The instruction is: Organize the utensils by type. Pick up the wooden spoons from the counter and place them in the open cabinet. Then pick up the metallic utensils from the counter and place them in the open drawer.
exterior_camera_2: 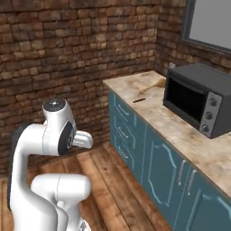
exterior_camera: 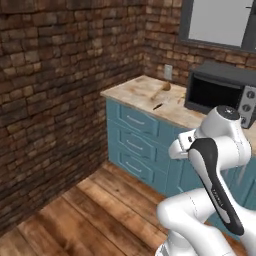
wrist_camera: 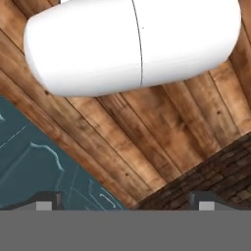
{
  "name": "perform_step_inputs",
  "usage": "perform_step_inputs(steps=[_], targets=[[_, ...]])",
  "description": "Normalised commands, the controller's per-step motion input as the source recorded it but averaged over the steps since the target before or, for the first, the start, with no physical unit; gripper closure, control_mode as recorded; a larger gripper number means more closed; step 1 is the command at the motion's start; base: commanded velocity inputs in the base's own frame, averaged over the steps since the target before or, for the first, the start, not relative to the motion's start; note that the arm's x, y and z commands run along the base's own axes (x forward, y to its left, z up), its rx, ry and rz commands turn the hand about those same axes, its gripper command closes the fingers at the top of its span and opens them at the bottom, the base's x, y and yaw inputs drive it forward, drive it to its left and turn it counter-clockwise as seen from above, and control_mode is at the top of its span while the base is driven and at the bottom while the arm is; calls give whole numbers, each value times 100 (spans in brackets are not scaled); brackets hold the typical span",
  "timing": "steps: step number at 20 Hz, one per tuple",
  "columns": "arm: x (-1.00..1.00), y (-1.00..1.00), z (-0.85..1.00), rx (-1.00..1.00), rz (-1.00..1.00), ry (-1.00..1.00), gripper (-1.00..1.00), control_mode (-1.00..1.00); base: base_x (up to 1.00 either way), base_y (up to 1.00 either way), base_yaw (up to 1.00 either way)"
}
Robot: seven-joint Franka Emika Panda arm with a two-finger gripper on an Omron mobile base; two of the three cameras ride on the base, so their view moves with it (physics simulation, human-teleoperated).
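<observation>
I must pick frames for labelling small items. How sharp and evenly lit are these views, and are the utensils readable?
Left base view: even flat light, no glare, soft rendering; the utensils on the counter are tiny, blurry specks. Right base view: same soft light; a wooden spoon and a dark slim piece are barely readable. Hand view: sharp floor planks, fingertips at the bottom.

On the counter [exterior_camera_2: 194, 140] you had a wooden spoon [exterior_camera_2: 152, 85] lying near the far corner, a slim dark-handled utensil [exterior_camera_2: 139, 100] closer to the front edge, and a dark microwave [exterior_camera_2: 198, 98] beside them.
</observation>
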Motion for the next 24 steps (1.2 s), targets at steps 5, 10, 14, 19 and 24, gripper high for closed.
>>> perform_step_inputs(steps=[5,10,14,19,24], targets=[[0,0,0,0,0,0,-100,100,68,34,-30],[0,0,0,0,0,0,-100,100,74,42,-26],[0,0,0,0,0,0,-100,100,59,21,-33],[0,0,0,0,0,0,-100,100,54,15,-38],[0,0,0,0,0,0,-100,100,64,33,-39]])
